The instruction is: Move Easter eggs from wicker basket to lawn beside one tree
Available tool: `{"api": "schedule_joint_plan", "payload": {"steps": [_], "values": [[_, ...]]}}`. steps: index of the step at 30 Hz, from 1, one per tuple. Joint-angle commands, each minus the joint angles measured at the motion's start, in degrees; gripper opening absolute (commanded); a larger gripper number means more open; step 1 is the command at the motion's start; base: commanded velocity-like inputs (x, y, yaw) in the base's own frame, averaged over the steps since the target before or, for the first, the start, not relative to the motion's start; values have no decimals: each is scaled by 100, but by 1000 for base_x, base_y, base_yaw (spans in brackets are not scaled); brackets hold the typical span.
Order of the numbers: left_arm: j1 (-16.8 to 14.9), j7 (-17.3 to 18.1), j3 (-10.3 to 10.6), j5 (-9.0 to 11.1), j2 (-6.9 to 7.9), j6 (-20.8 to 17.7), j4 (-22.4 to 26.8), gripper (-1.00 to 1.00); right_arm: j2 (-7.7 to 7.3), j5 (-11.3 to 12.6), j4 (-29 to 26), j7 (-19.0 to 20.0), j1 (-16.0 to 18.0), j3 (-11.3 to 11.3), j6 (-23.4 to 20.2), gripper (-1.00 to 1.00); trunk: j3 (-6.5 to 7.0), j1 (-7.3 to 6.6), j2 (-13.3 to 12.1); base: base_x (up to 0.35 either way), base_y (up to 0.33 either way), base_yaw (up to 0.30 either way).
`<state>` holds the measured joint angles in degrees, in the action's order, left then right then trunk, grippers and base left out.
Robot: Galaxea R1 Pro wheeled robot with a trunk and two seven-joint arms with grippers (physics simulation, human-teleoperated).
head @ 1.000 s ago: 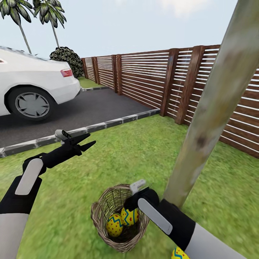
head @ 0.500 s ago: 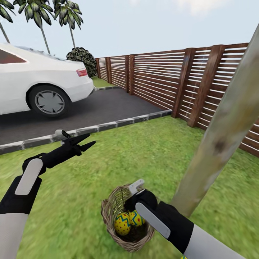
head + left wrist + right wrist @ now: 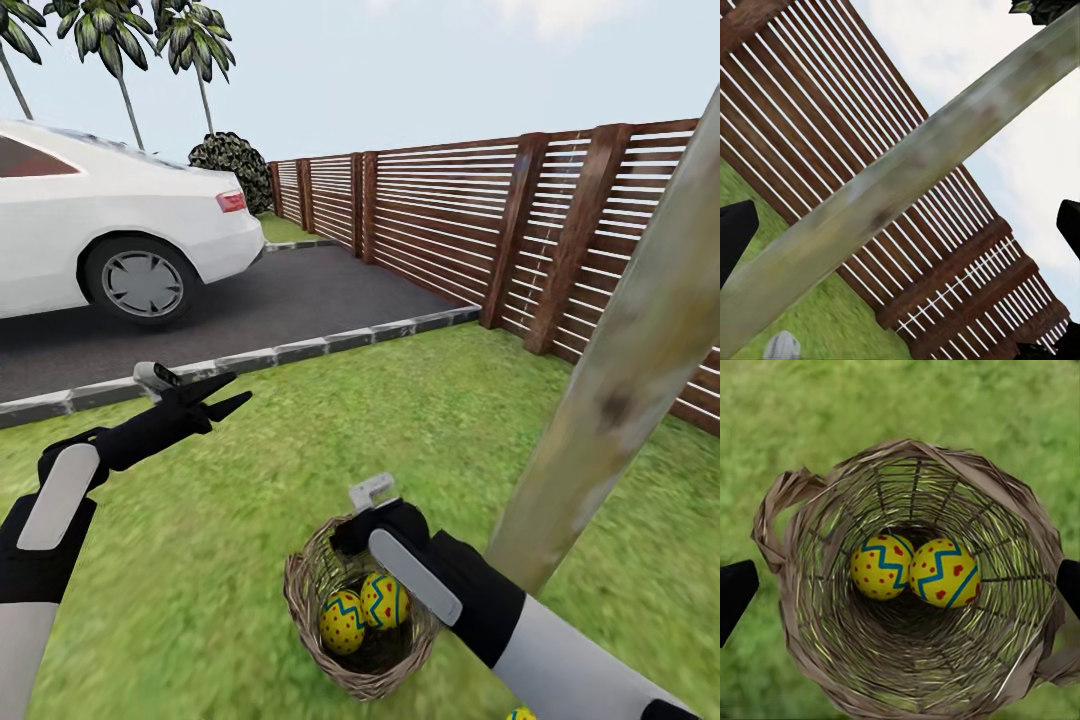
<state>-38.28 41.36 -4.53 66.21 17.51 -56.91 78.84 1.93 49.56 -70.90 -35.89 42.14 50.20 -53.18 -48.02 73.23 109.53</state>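
The wicker basket (image 3: 300, 590) stands on the lawn (image 3: 400, 420) close to the foot of the tree (image 3: 620, 400). Two yellow Easter eggs (image 3: 342, 622) (image 3: 386, 598) lie side by side on its dark bottom. A third egg (image 3: 520, 714) peeks in at the view's lower edge, on the grass by the trunk. My right gripper (image 3: 350, 545) hangs open over the basket's mouth; in the right wrist view its fingertips (image 3: 735, 592) flank the basket (image 3: 795, 495) with both eggs (image 3: 881, 566) between and below. My left gripper (image 3: 225, 395) is open and empty in the air, facing the tree trunk (image 3: 907, 172).
A brown slatted fence (image 3: 450, 220) runs behind the lawn and the tree. A stone kerb (image 3: 300, 350) borders the dark driveway (image 3: 280, 300), where a white car (image 3: 100, 230) is parked. A dark bush (image 3: 230, 160) and palms stand far off.
The head view has panned, shifting the whole scene. My right gripper has moved from the basket's tree side to over its middle. The left arm has drifted slightly left.
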Motion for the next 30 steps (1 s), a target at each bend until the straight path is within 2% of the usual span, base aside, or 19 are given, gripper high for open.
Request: {"api": "schedule_joint_plan", "payload": {"steps": [1, 8, 9, 21, 27, 30], "values": [[-4, 21, -4, -11, -1, -22, -1, 100, 33, 82, 29, -27, 40, -24, 26, 100, -5, -1, 2, 0, 0, 0], [-4, 13, -4, -39, -10, -22, 0, 100, 258, -148, 253, 198, 266, -249, 251, 100, -5, -1, 2, 0, 0, 0], [-4, 12, -4, -42, -9, -22, 0, 100, 756, -520, 5138, 2003, 2234, -619, 1383, 100, -5, -1, 2, 0, 0, 0], [-4, 12, -3, -56, -5, -14, 9, 100, 763, -547, 5458, 2116, 2224, -618, 1548, 100, -5, -1, 2, 0, 0, 0], [-4, 12, 3, -56, -1, -13, 9, 100, 765, -547, 5462, 2511, 2217, -609, 1571, 100, -5, -1, 2, 0, 0, 0], [-4, 12, 5, -56, -2, -13, 9, 100, 760, -520, 5463, 2848, 2212, -613, 1561, 100, -5, -1, 2, 0, 0, 0]]}}
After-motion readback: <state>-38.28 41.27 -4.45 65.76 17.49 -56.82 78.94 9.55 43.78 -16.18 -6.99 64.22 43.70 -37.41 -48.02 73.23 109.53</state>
